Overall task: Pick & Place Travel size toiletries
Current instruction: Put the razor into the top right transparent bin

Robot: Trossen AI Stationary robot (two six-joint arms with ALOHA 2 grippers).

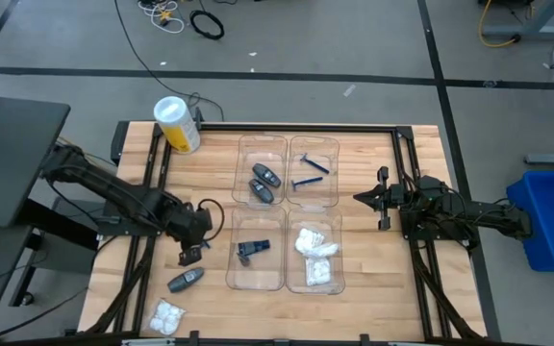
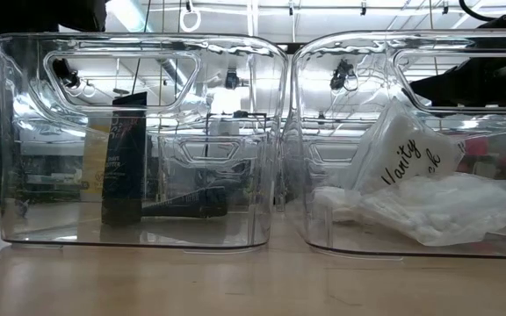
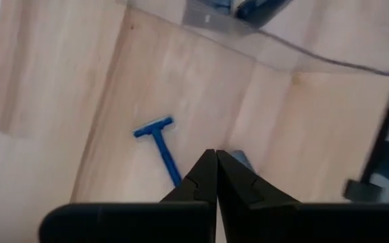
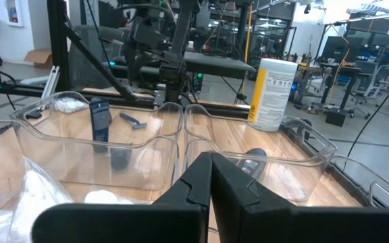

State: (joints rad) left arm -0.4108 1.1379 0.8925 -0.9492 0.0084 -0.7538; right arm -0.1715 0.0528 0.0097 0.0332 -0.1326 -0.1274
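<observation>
Four clear trays [image 1: 287, 144] stand two by two in the middle of the wooden desk [image 1: 373, 279]. In the high view the far left tray holds two dark grey oval tubes [image 1: 263, 183] and the far right tray holds thin blue razors [image 1: 310, 171]. The near left tray holds a small dark packaged piece [image 1: 253, 249], which the low view shows standing upright against the tray wall. The near right tray holds a heap of white crinkly packets [image 1: 315, 252]. Still out on the bare desk are a third grey tube [image 1: 186, 280], near the front left corner, and one white packet [image 1: 167, 316], right at the front edge. A blue razor [image 3: 159, 145] also lies flat on the wood, seen best from the left wrist. The left hand [image 1: 192, 252] hangs over the desk just left of the near left tray, just behind the loose grey tube. Its wrist view shows its fingers [image 3: 204, 177] pressed together, with nothing between them and the razor's handle running up close to their tips. The right hand [image 1: 378, 199] waits to the right of the trays, pointing toward them, its fingers [image 4: 201, 177] likewise pressed together and empty. A big yellow-and-white cylinder [image 1: 177, 124] stands at the far left corner of the desk.
</observation>
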